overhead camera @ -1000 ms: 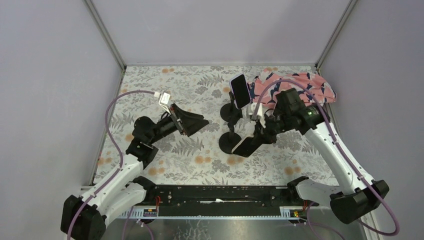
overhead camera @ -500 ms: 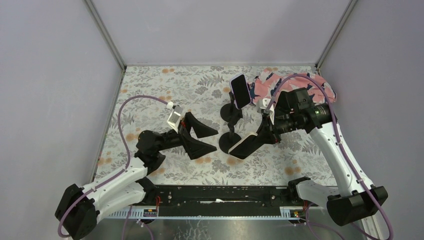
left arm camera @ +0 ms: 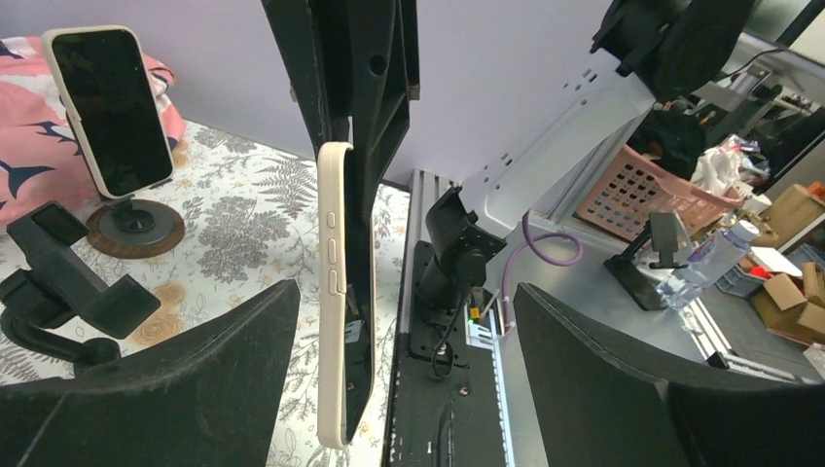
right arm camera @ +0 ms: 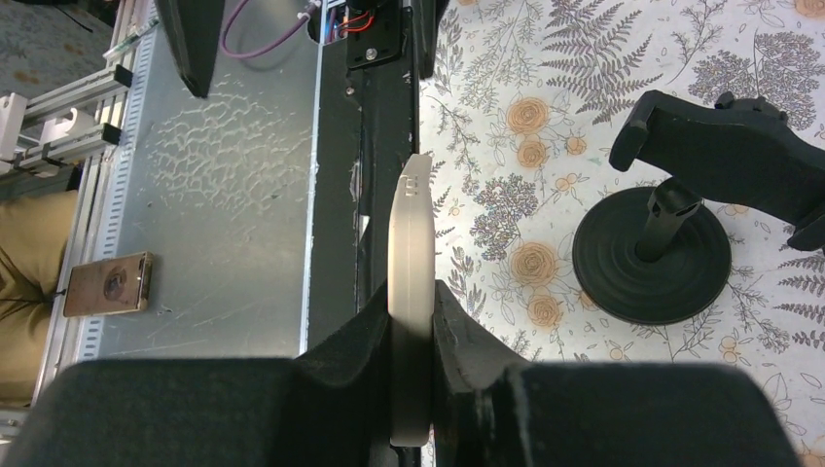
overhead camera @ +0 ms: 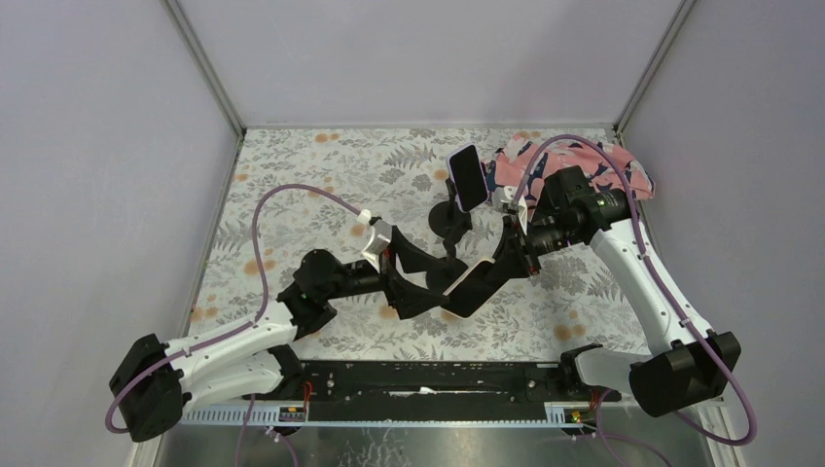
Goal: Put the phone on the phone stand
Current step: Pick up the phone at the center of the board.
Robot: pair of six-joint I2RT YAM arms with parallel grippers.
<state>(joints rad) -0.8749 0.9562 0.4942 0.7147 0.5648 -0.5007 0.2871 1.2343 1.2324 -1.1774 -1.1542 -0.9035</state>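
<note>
The right end effector (right arm camera: 412, 321) clenches a cream-cased, dark-screened smartphone (left arm camera: 336, 292) above the floral tabletop (right arm camera: 545, 97), while the left end effector (left arm camera: 401, 321), released, straddles its free end.

On the counter (overhead camera: 321, 185) a cloth (overhead camera: 584, 161) lies in the far right corner. Just left of it stands a second stand (overhead camera: 450, 222), and a second phone (overhead camera: 468, 178) rests on it, tilted back. Directly in front of that, nearer the arms, is the phone stand (right arm camera: 623, 263). The phone (overhead camera: 477, 284) hangs above the counter, just right of and in front of the phone stand. Its far end is pinched between the fingers of the right end effector (right arm camera: 412, 316). The left end effector (left arm camera: 407, 292) reaches in from the left (its fingers straddle the phone's near end, apart from it in the wrist view).
</note>
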